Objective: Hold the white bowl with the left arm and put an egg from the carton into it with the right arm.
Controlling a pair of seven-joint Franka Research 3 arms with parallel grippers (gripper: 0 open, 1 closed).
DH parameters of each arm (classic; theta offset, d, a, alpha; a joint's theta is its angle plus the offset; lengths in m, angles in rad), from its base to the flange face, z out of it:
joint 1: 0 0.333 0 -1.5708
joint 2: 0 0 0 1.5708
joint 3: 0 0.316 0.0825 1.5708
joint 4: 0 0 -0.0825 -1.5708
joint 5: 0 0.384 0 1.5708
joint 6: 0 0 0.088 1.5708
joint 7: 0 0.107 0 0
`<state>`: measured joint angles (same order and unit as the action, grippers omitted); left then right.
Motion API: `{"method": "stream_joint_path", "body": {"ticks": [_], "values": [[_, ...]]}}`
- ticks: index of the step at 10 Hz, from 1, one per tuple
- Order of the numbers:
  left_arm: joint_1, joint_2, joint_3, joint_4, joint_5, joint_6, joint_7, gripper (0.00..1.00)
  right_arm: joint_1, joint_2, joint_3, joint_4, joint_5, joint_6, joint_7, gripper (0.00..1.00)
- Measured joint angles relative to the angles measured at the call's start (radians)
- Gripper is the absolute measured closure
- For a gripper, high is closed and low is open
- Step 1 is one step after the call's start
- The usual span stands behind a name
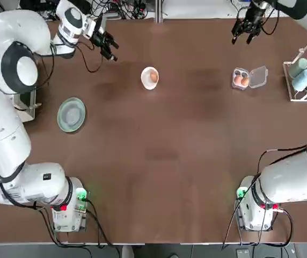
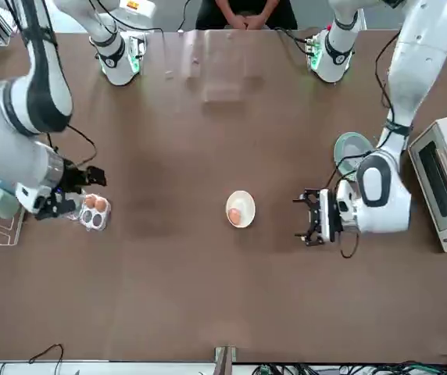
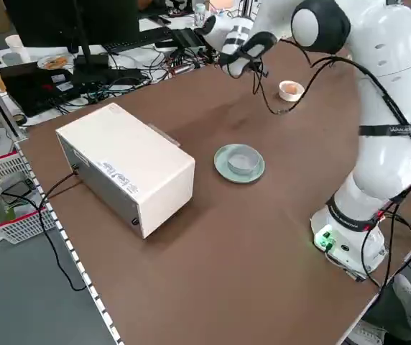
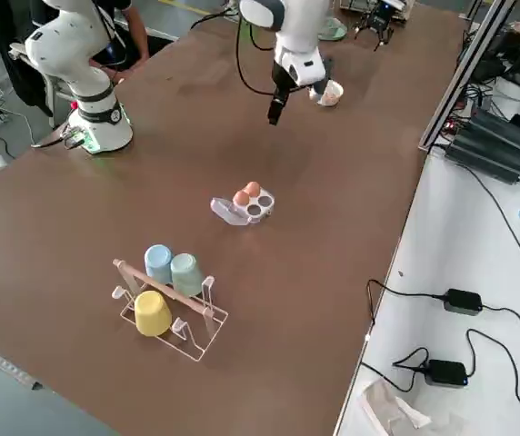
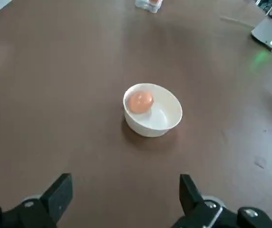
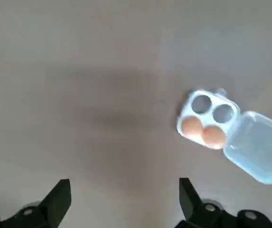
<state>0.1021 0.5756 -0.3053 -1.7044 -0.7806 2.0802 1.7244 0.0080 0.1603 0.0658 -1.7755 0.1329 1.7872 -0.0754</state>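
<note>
Your egg (image 1: pixel 153 77) already sits in the white bowl (image 1: pixel 149 77). The left claw (image 1: pixel 108 47), fingers apart and empty, hovers nearer the bowl. The right claw (image 1: pixel 247 30), also spread and empty, hangs near the carton (image 1: pixel 248 78).

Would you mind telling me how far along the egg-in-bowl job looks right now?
Done: one egg lies in the white bowl, and the open carton holds two eggs beside two empty cups. In hand: nothing; the left gripper is open, apart from the bowl, and the right gripper is open above the carton. Left: seemingly only parking the arms.
</note>
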Motion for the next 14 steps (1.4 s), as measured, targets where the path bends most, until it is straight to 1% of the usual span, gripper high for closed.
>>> {"method": "stream_joint_path", "body": {"ticks": [1, 2, 3, 5, 6, 7, 9, 11, 12, 13, 14], "values": [[-0.007, -0.026, 0.000, 0.001, 0.073, 0.002, -0.070, 0.00, -0.008, -0.034, -0.005, 0.000, -0.007, -0.030, 0.015, 0.00], [-0.009, -0.058, 0.000, 0.003, 0.174, 0.003, -0.157, 0.00, -0.013, -0.067, -0.017, 0.000, -0.027, -0.060, 0.022, 0.00], [-0.008, -0.099, 0.002, 0.004, 0.252, 0.003, -0.243, 0.00, -0.016, -0.099, -0.030, 0.000, -0.052, -0.088, 0.026, 0.00], [-0.008, -0.184, 0.016, 0.002, 0.331, 0.000, -0.404, 0.00, -0.023, -0.148, -0.049, 0.017, -0.084, -0.144, 0.034, 0.00], [-0.008, -0.221, 0.028, 0.000, 0.355, -0.014, -0.526, 0.00, -0.026, -0.159, -0.052, 0.048, -0.091, -0.177, 0.050, 0.00], [-0.007, -0.254, 0.036, 0.000, 0.384, -0.037, -0.663, 0.00, -0.027, -0.162, -0.052, 0.086, -0.094, -0.201, 0.065, 0.00], [-0.005, -0.321, 0.039, 0.000, 0.510, -0.091, -0.895, 0.00, -0.027, -0.162, -0.052, 0.121, -0.095, -0.207, 0.073, 0.00], [-0.004, -0.382, 0.041, 0.000, 0.600, -0.174, -1.111, 0.00, -0.027, -0.161, -0.052, 0.124, -0.096, -0.206, 0.075, 0.00], [0.000, -0.408, 0.042, 0.003, 0.617, -0.215, -1.184, 0.00, -0.027, -0.161, -0.052, 0.123, -0.096, -0.203, 0.075, 0.00], [0.007, -0.426, 0.044, 0.015, 0.649, -0.265, -1.245, 0.00, -0.027, -0.159, -0.052, 0.123, -0.096, -0.198, 0.076, 0.00], [0.012, -0.433, 0.045, 0.050, 0.689, -0.323, -1.336, 0.00, -0.027, -0.158, -0.052, 0.123, -0.096, -0.197, 0.076, 0.00]]}}
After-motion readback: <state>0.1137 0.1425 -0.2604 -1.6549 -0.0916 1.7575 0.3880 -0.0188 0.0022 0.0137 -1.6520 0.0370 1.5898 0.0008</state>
